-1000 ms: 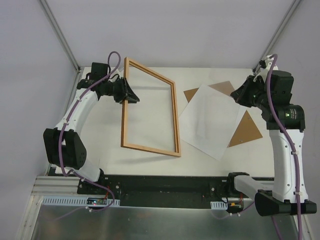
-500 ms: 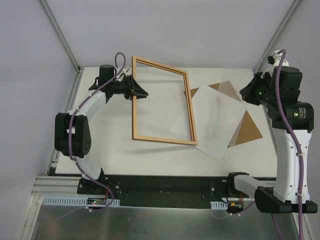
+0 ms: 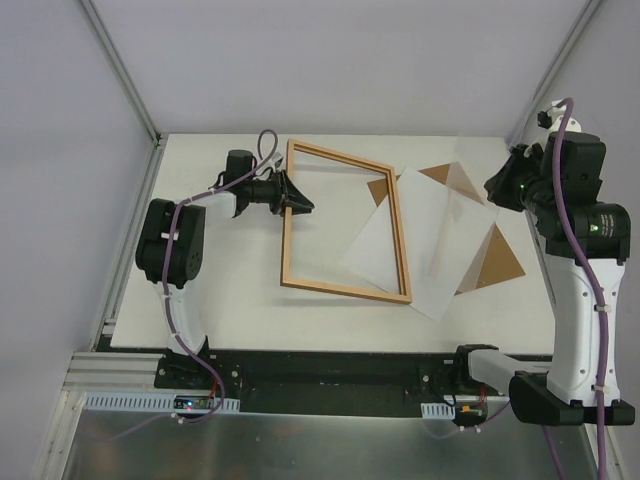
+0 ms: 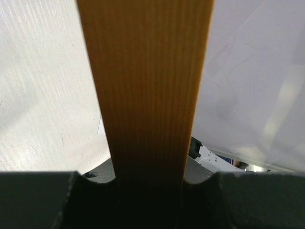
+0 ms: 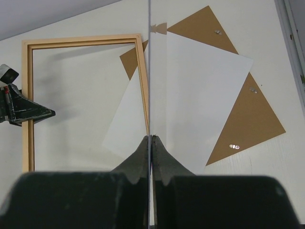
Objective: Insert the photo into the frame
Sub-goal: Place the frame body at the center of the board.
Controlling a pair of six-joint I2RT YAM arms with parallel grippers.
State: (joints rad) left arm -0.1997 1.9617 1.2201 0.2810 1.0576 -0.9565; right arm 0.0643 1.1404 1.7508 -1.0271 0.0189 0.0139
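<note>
The orange-brown wooden frame (image 3: 345, 291) is gripped by its left rail (image 4: 147, 86) in my left gripper (image 3: 300, 203), shut on it. Its right rail crosses the left part of the photo (image 3: 420, 250), which lies white side up on the brown backing board (image 3: 495, 262). In the right wrist view the photo (image 5: 200, 95) sits right of the frame (image 5: 81, 42). My right gripper (image 5: 150, 138) is shut on a thin clear pane (image 5: 149, 71), seen edge-on and held above the photo. From above the pane (image 3: 452, 215) shows as a faint glassy sheet.
The white table (image 3: 230, 300) ends at a metal rail on the left and white walls behind. The backing board (image 5: 252, 124) carries small metal clips. The left gripper (image 5: 28, 110) shows at the frame's left rail in the right wrist view.
My left arm has swung the frame rightward until its right rail overlaps the photo. My right gripper rose a little early on, holding the pane, then stayed put.
</note>
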